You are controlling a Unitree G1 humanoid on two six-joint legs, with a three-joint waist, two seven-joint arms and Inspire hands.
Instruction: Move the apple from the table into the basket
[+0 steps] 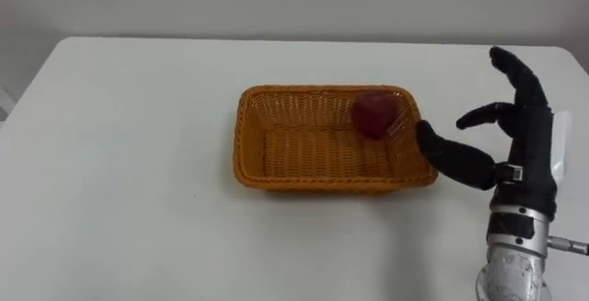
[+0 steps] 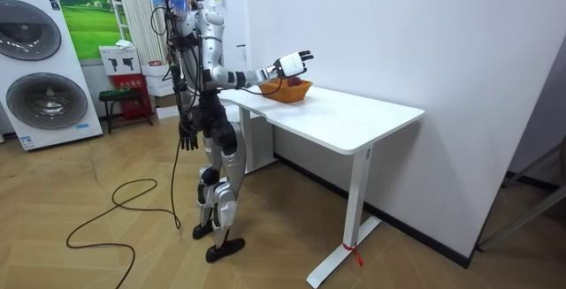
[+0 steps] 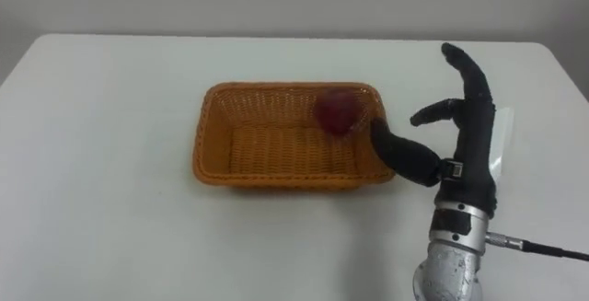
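Nearest me, at the near right of the white desk (image 1: 120,181), my right hand (image 1: 525,154) reaches forward about level with its black fingers (image 1: 515,69) spread and released. It grasps nothing, and the thumb points left toward the basket's right end, close to the rim; I cannot tell whether it touches. My left hand (image 2: 187,136) hangs at the robot's side in the room view, away from the desk, too small there for me to tell how its fingers are set.

Further in, mid-desk, sits the orange woven rectangular basket (image 1: 327,183). The dark red round apple (image 1: 375,114) is still dropping into it, blurred, toward the far right corner, just left of my thumb.

My reading: with the apple dropping into the basket and the hand empty beside it, the placing looks nearly done. Next I draw the hand away to the right without catching the rim.
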